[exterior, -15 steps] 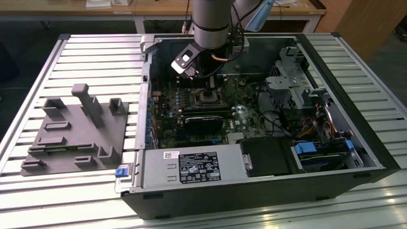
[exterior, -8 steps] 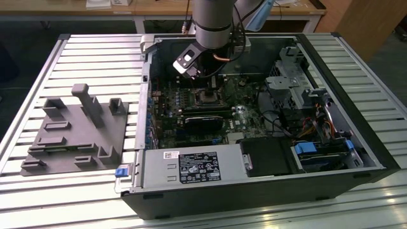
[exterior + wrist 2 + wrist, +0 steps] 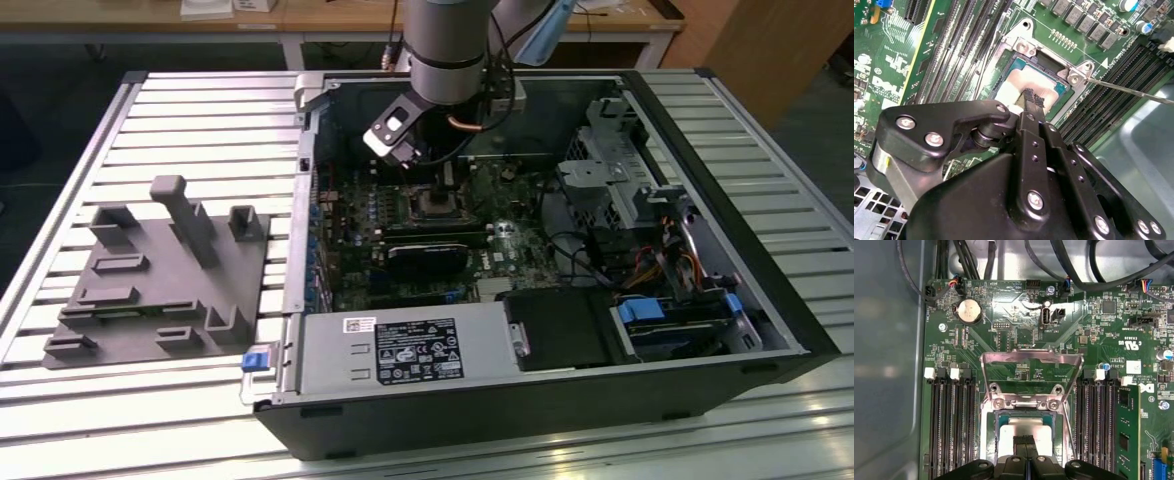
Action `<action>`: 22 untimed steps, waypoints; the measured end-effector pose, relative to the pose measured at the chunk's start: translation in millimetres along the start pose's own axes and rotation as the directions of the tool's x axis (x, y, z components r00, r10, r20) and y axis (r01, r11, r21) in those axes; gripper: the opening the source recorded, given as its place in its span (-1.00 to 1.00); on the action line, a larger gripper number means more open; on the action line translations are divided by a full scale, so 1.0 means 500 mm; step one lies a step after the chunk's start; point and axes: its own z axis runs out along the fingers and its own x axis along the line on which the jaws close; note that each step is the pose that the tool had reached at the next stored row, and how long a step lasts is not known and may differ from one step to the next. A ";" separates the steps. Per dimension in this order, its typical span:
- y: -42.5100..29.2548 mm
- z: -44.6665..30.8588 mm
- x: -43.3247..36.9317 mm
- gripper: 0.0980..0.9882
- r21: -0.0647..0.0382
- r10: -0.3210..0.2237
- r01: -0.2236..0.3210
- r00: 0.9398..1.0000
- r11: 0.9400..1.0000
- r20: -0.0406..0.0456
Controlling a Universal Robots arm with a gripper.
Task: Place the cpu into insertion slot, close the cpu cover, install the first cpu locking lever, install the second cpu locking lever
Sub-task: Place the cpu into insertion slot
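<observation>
cpu (image 3: 1024, 427) sits in the insertion slot (image 3: 1046, 60), metal top up, flat as far as I can see. hand (image 3: 1024, 440) is right above it, fingers (image 3: 1040, 101) pressed together, tips at or on the cpu top near its middle; actual contact unclear. cpu cover (image 3: 1029, 358) is swung up and open, its window frame standing beyond the slot. One thin locking lever (image 3: 1124, 90) sticks out sideways, unlatched. Memory slots (image 3: 949, 425) flank the socket on both sides. Exterior view: arm (image 3: 447, 40) reaches down into the open computer case (image 3: 534, 400) on the slatted tabletop (image 3: 200, 110).
</observation>
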 end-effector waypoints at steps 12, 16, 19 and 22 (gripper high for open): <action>0.000 0.010 0.000 -0.98 0.000 0.019 -0.019 1.000 1.000 0.001; 0.000 0.010 0.000 -0.98 0.000 0.020 -0.020 1.000 1.000 0.001; 0.000 0.008 0.000 -0.98 -0.001 0.020 -0.020 1.000 1.000 -0.001; 0.000 -0.001 0.000 -0.98 0.000 0.020 -0.020 1.000 1.000 0.001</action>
